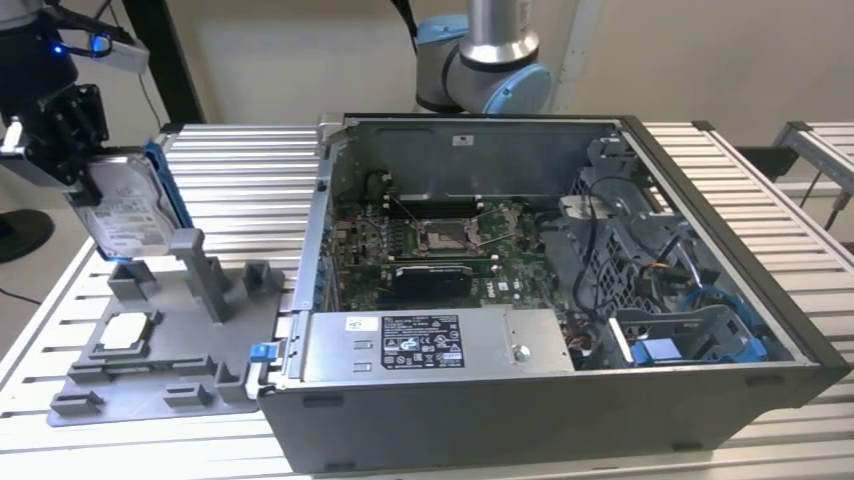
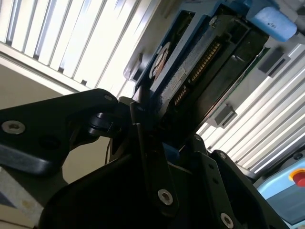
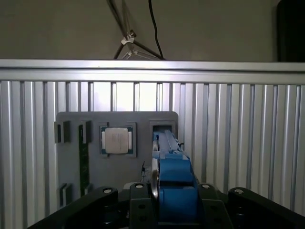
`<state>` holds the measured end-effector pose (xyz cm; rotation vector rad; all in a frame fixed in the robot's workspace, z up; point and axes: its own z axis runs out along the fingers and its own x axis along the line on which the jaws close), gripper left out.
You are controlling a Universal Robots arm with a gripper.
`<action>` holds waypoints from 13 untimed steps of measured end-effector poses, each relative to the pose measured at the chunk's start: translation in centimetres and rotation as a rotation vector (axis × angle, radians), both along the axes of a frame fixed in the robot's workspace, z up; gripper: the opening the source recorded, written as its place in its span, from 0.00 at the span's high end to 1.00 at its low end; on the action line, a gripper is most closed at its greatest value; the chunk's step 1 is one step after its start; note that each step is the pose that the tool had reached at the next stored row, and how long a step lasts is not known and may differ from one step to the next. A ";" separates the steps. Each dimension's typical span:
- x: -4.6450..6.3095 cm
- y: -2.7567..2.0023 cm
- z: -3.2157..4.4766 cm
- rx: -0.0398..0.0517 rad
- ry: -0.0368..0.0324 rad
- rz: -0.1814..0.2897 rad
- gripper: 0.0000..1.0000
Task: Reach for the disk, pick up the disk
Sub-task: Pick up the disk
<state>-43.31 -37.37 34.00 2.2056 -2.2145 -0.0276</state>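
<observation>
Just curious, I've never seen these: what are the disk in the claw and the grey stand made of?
The disk looks like silver metal with a dull sheen, a white label and a bright blue, probably plastic, bracket. The stand seems matte grey plastic: no glare.

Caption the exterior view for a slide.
Tool grips the near-upright disk at the grey stand, beside an open computer case.

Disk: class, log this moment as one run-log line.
step: pick up | gripper: shut on disk | disk: upright, lower end at grey stand | chip: lying in stand
</observation>
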 end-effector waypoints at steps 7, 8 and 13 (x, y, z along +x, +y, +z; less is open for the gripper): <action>0.0 0.00 0.83 -0.0003 0.0000 0.000 1.00; 0.0 0.00 1.09 -0.0005 0.0001 0.000 1.00; 0.0 0.00 1.73 -0.0009 0.0001 0.000 1.00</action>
